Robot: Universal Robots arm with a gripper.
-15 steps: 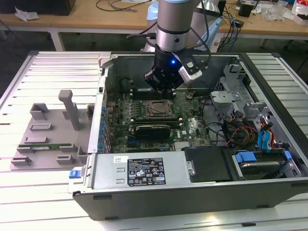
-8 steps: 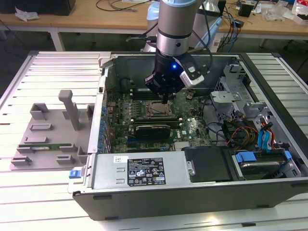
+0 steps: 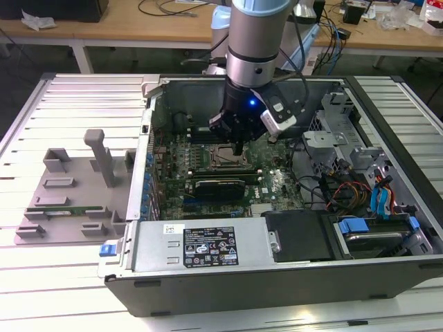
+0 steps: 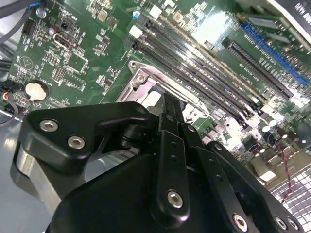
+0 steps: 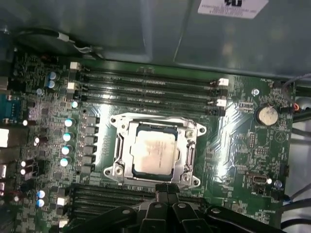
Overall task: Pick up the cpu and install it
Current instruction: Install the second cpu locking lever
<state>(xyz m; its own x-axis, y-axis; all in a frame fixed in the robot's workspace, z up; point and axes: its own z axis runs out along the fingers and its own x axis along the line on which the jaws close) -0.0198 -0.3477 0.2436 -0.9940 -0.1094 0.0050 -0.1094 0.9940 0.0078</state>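
Your cpu (image 5: 154,154) already sits flat in the socket frame (image 5: 155,124) on the motherboard (image 5: 243,145), its silver-grey top facing up and its edges square to the frame, with the memory slots (image 5: 146,85) running along one side of the frame and a second bank along the opposite side. Your hand (image 5: 166,190) hangs right at the edge of that frame in the first wrist view, fingertips drawn together into a narrow point and carrying nothing; the chip lies just beyond the tips, close but apart from them. In the exterior view the hand (image 3: 238,148) points straight down into the open computer case (image 3: 208,242), directly over the socket area at the middle of the board. The grey tray (image 3: 69,200) lies well apart on the surface toward the exterior view's left. So judge it this way: the chip is seated, and your hand is offset to one side of it, not centred above.
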